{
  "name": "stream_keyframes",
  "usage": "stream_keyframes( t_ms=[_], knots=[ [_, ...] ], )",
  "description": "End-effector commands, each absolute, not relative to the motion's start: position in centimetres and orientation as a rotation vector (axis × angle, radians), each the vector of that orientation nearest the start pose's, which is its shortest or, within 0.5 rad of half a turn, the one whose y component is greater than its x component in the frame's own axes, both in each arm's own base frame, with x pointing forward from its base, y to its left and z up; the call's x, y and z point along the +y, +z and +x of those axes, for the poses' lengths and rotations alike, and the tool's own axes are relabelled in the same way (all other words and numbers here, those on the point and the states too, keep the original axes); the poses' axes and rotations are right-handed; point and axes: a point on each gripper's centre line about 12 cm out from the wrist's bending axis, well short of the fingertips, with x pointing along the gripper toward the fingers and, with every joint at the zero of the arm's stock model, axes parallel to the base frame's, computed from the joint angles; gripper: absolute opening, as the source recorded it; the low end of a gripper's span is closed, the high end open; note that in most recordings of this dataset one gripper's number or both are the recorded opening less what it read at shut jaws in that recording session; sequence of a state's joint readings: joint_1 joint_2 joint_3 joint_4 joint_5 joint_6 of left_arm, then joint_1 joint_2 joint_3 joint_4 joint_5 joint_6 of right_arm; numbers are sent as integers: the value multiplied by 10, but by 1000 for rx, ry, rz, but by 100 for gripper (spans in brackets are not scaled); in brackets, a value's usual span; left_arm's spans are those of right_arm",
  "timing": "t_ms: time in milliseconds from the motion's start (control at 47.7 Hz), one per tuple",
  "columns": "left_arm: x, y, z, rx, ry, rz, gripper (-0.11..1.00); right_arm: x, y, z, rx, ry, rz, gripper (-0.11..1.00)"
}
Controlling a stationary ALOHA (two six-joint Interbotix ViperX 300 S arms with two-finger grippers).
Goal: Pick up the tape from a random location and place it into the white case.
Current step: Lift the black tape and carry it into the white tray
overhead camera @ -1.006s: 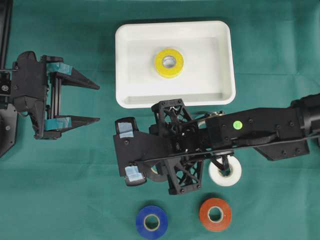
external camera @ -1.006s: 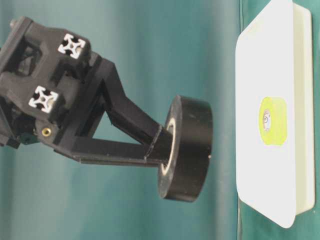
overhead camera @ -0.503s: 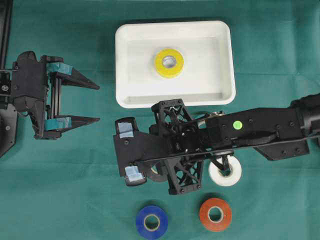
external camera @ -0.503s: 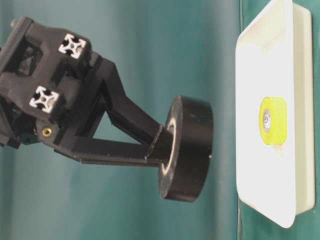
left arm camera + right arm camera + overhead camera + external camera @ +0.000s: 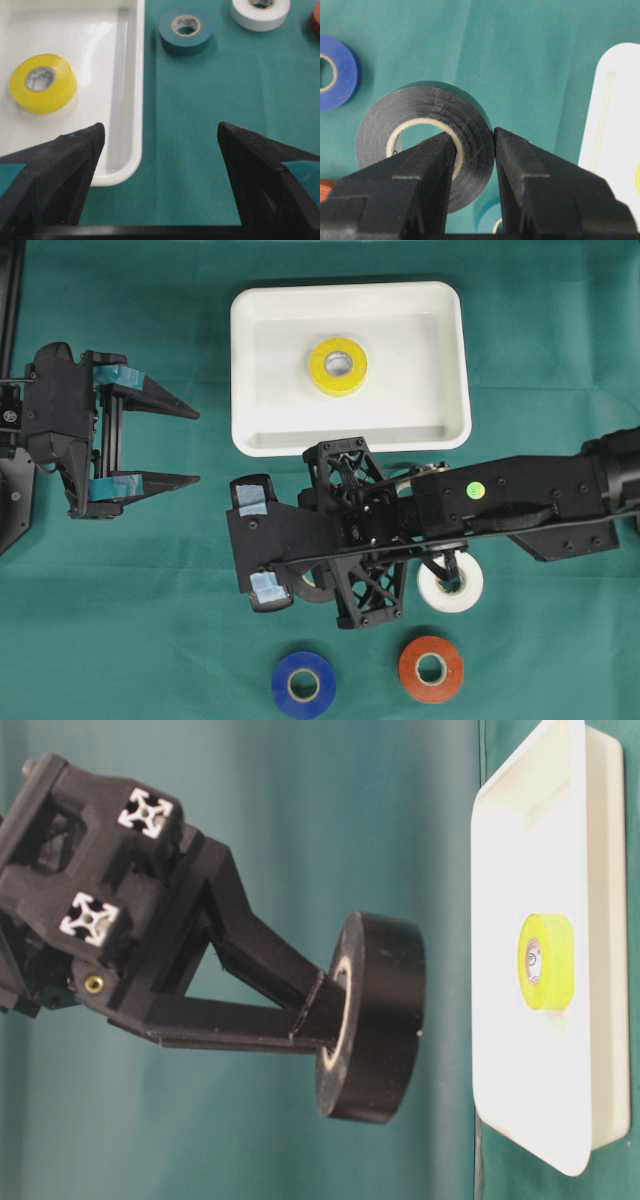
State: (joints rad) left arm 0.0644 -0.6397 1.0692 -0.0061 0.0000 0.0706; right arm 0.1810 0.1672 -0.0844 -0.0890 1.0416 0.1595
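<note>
My right gripper (image 5: 472, 150) is clenched on a black tape roll (image 5: 427, 140): one finger sits inside the cardboard core, the other presses on the outer face, so the roll's wall is pinched between them. In the table-level view that black roll (image 5: 372, 1017) hangs clear of the green cloth (image 5: 560, 330), off the tips of my fingers. Just past my right jaws lies the white case (image 5: 262, 380), and a yellow tape roll (image 5: 338, 366) rests flat near its middle. A white tape roll (image 5: 462, 592) lies partly under my right arm; a blue tape roll (image 5: 303, 684) and an orange tape roll (image 5: 431, 669) lie on the cloth beside my right jaws, well apart from them.

My left gripper (image 5: 170, 445) stands released and empty. Ahead of its spread fingers (image 5: 65, 165) is the case's near corner (image 5: 131, 150), with the yellow roll (image 5: 42, 82) beyond.
</note>
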Motion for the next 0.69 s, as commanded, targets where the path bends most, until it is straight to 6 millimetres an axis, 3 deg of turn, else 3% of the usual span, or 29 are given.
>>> stream_keyframes(
  t_ms=[0,189,419,671],
  knots=[
    [16,240,253,396,48,50,90,72,312,449,1043,30,-31,27],
    [16,240,253,396,48,50,90,59,308,450,1049,-7,-46,27],
    [16,240,253,399,48,50,90,13,303,453,1058,-100,-3,27],
    [16,240,252,400,48,50,90,-50,305,454,1030,-218,57,27]
  ],
)
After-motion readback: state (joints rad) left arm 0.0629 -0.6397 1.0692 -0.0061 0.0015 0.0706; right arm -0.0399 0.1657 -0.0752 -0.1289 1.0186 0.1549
